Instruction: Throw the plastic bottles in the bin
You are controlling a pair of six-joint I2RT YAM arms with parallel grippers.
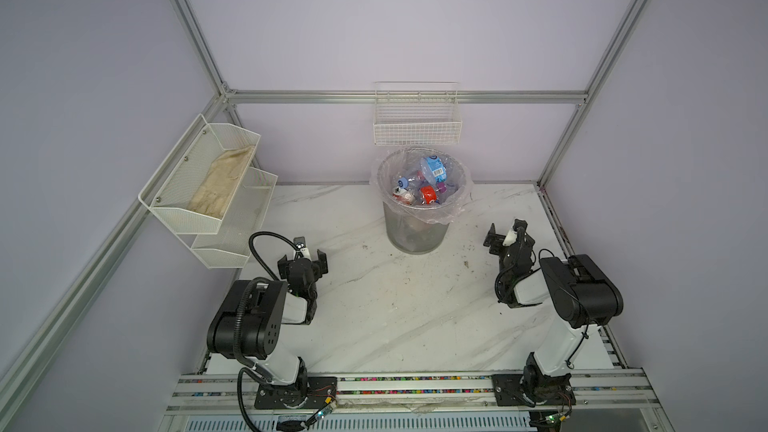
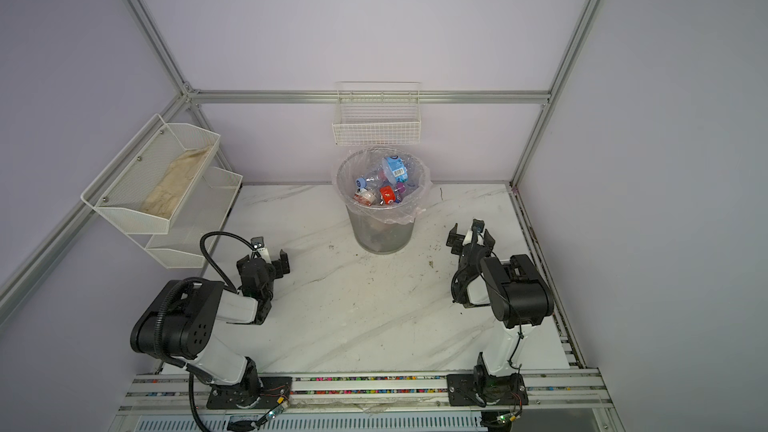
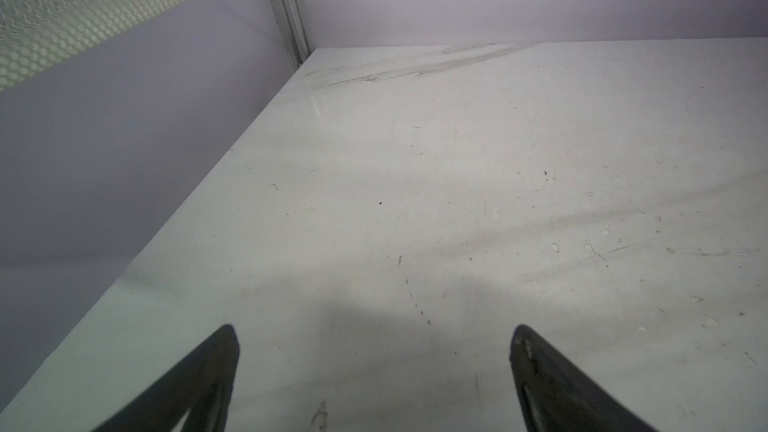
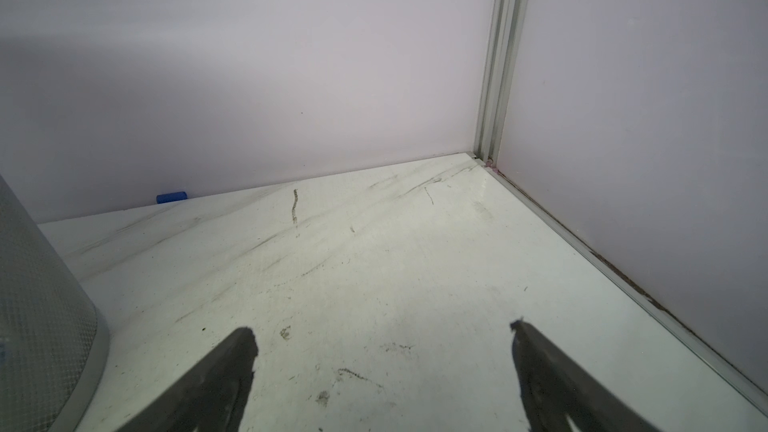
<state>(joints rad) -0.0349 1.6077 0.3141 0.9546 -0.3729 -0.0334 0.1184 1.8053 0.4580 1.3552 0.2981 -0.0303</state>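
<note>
While both arms are folded low over the marble-look table [image 1: 395, 305], the plastic bottles [image 1: 428, 184] lie heaped inside the bin [image 1: 417, 226], which stands at the back middle of the table, just under the white wire basket [image 1: 417, 126] on the rear wall. In both top views the heap reaches close to the rim of the clear bag liner. A bottle with a blue barcode label [image 1: 434, 168] lies on top towards the back, and one with a red label [image 1: 428, 195] lies nearer the front.

The left gripper [image 1: 302, 263] hangs above the table to the near left of the bin, well apart from it and close to the lower tier of the white mesh shelves [image 1: 199, 184] on the side wall. Its jaws stand wide apart with nothing between them. The left wrist view confirms this: around the left gripper [image 3: 374, 334] only bare, scuffed tabletop shows between the two dark fingers [image 3: 224, 351].

The right gripper [image 1: 510, 243] is to the near right of the bin, nearer to it than the left one but not touching it. Its jaws are also spread fully and hold nothing. In the right wrist view the right gripper [image 4: 381, 328] frames empty tabletop, and the bin's grey mesh wall [image 4: 37, 305] shows at the edge, clear of both fingers [image 4: 232, 359].

At the foot of the rear wall that same view shows a small blue object [image 4: 170, 197], possibly a cap or a bottle end, though it is too small to tell. It lies well beyond the right gripper's fingertips.
</note>
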